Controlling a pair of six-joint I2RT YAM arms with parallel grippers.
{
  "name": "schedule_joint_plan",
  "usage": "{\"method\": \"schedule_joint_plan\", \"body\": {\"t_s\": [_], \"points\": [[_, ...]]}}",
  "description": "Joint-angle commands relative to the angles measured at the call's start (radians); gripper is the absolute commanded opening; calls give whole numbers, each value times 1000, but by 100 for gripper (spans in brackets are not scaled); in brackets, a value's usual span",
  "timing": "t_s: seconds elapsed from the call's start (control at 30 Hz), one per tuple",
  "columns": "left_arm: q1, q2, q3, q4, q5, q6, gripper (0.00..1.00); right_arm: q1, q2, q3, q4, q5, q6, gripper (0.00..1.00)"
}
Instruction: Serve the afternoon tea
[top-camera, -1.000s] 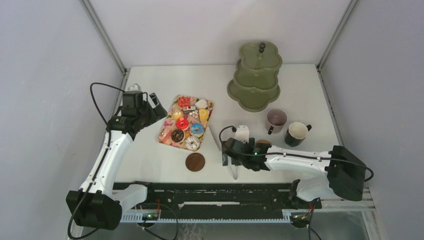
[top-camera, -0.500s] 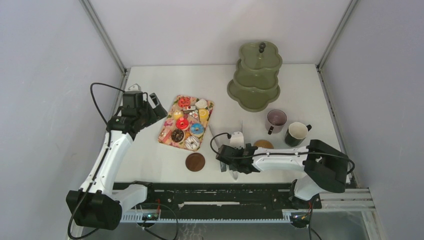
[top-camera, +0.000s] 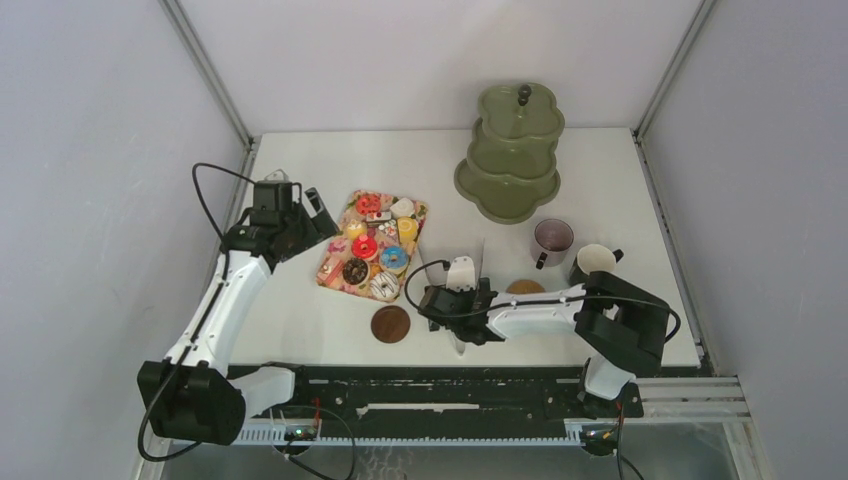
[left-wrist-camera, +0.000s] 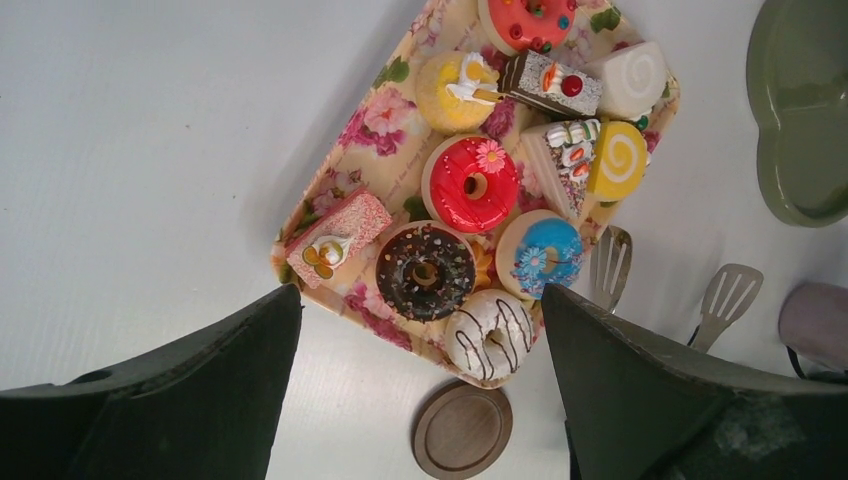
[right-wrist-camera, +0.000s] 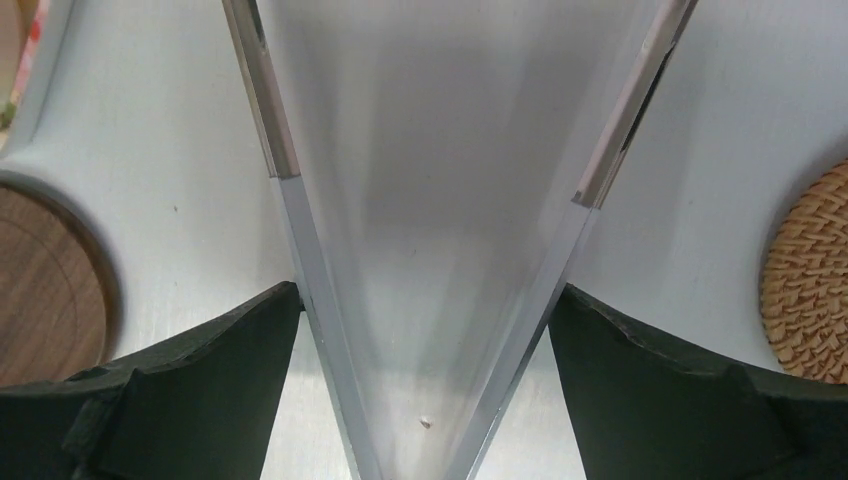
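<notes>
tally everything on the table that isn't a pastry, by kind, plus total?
Mugs: 2
Coasters: 2
Tongs: 1
Tiered stand: 1
Floral tray: 1
Total: 7

Bare table runs across the upper left and top centre of the overhead view, beyond the tray (left-wrist-camera: 383, 112). The stand (top-camera: 510, 150) blocks the upper right, with the mauve mug (top-camera: 552, 240) and green mug (top-camera: 593, 263) just below it. Pastries (top-camera: 365, 247) pack the tray tightly. Lower centre, the tongs (right-wrist-camera: 262, 100) splay between the right gripper's (right-wrist-camera: 422, 300) spread fingers, with a wooden coaster (right-wrist-camera: 40, 290) and a woven coaster (right-wrist-camera: 810, 280) on either side.
</notes>
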Motion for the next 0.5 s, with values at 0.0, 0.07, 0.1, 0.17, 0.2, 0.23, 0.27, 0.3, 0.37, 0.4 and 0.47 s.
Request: {"method": "schedule_joint_plan", "body": {"t_s": [0.0,0.07,0.1,0.17,0.2,0.23,0.27,0.3,0.37,0.4,0.47], "points": [[-2,3,0,24,24,-5,94,-27,44,-7,33,21,-34,100],[-1,6,2,26,30,-7,94,-48,46,-11,52,15,-42,100],[-2,6,3,27,34,-7,94,-56,50,-12,60,11,-47,100],[0,9,5,29,39,-7,94,-67,54,-11,75,3,-52,99],[-2,9,6,29,41,-6,94,-67,53,-12,85,1,-57,97],[-1,9,7,29,42,-5,94,-68,52,-12,91,0,-64,94],[-2,9,7,28,42,-3,94,-66,50,-12,97,-3,-70,91],[-2,10,8,27,42,-2,94,-65,48,-12,103,-6,-77,85],[-1,11,11,27,46,0,94,-57,43,-11,109,-11,-92,70],[-2,14,12,26,47,1,94,-55,39,-12,109,-11,-97,63],[-1,16,16,26,50,1,94,-48,28,-12,102,-15,-100,50]]}}
